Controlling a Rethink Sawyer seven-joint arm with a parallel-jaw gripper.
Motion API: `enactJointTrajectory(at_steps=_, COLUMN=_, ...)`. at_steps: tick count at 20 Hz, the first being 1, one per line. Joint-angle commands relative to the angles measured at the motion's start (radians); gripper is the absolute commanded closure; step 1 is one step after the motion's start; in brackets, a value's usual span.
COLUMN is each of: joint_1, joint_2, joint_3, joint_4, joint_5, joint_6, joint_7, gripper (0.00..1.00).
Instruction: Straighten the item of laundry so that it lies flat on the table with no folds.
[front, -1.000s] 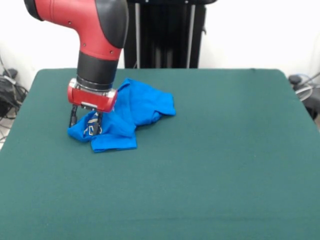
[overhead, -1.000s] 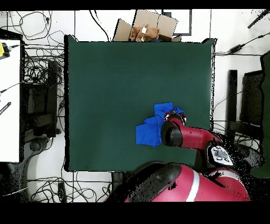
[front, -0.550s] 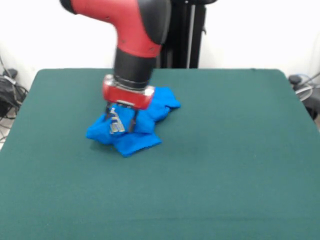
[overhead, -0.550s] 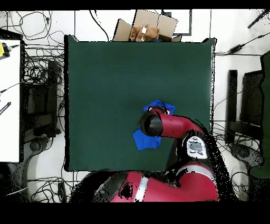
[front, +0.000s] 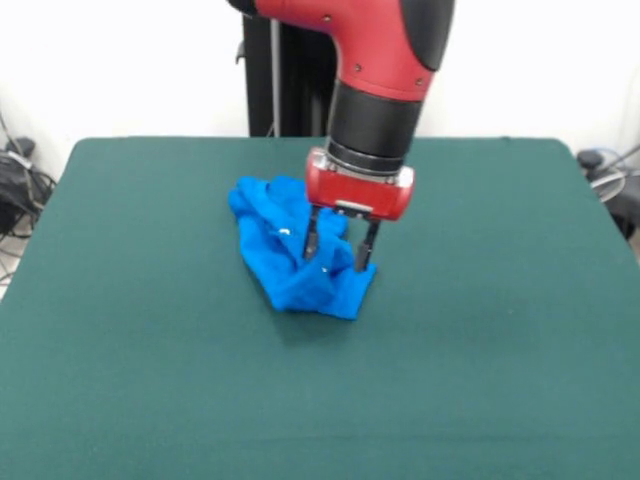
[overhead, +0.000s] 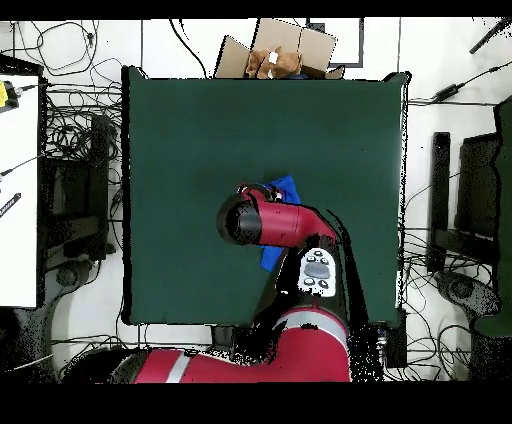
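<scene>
Gripper (front: 340, 252): two dark fingers (front: 311, 240) point straight down from a red, rounded wrist block, set wide apart, holding nothing, with blue cloth showing between them; tips sit down in the fabric just above the table surface. In the overhead view the gripper is hidden under the arm's round black and red joint. One item of laundry (front: 290, 250): bright blue, soft, crumpled into a compact heap with many folds, not flat. In the front view its long axis runs from about 10 o'clock to 4 o'clock; the 10 o'clock end is a rounded bunched lobe, the 4 o'clock end a blunter, squarer flap lying on the table just below the fingers. A few small white flecks of print show on the folds near the finger on the left in the front view; lettering cannot be read. Sleeves and neckline cannot be told apart in the heap. In the overhead view only two blue scraps of the laundry (overhead: 284, 186) show, at 1 o'clock and 5 o'clock of the arm joint. One table (front: 480, 340): rectangular, dark green, matte felt-like top, rounded far corners; the heap lies a little toward 10 o'clock of its centre in the front view. One arm (front: 385, 60): glossy red shell with black cylindrical segments.
</scene>
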Motion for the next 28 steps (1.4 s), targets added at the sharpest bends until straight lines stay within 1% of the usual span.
enactJointTrajectory(at_steps=1, joint_1=0.029, joint_2=0.051, joint_3=-0.038, joint_4=0.042, joint_5=0.078, joint_6=0.042, joint_7=0.256, gripper=0.00)
enactJointTrajectory(at_steps=5, joint_1=0.010, joint_2=0.071, joint_3=-0.040, joint_4=0.046, joint_5=0.069, joint_6=0.001, joint_7=0.228, gripper=0.00)
enactJointTrajectory(at_steps=11, joint_1=-0.006, joint_2=0.089, joint_3=-0.033, joint_4=0.025, joint_5=0.050, joint_6=0.003, joint_7=0.189, gripper=0.00)
enactJointTrajectory(at_steps=15, joint_1=0.004, joint_2=0.098, joint_3=-0.036, joint_4=0.007, joint_5=0.055, joint_6=0.012, joint_7=0.185, gripper=0.00)
enactJointTrajectory(at_steps=17, joint_1=-0.015, joint_2=0.098, joint_3=-0.017, joint_4=0.009, joint_5=0.052, joint_6=0.001, joint_7=0.177, gripper=0.00)
enactJointTrajectory(at_steps=19, joint_1=-0.056, joint_2=0.106, joint_3=0.004, joint_4=0.025, joint_5=0.042, joint_6=-0.054, joint_7=0.181, gripper=0.00)
enactJointTrajectory(at_steps=20, joint_1=-0.090, joint_2=0.111, joint_3=0.021, joint_4=0.034, joint_5=0.023, joint_6=-0.084, joint_7=0.168, gripper=0.00)
enactJointTrajectory(at_steps=24, joint_1=-0.168, joint_2=0.136, joint_3=0.033, joint_4=0.037, joint_5=-0.044, joint_6=-0.149, joint_7=0.120, gripper=0.00)
enactJointTrajectory(at_steps=27, joint_1=-0.198, joint_2=0.144, joint_3=0.042, joint_4=0.035, joint_5=-0.075, joint_6=-0.178, joint_7=0.106, gripper=0.00)
enactJointTrajectory(at_steps=28, joint_1=-0.214, joint_2=0.145, joint_3=0.052, joint_4=0.043, joint_5=-0.084, joint_6=-0.226, joint_7=0.122, gripper=0.00)
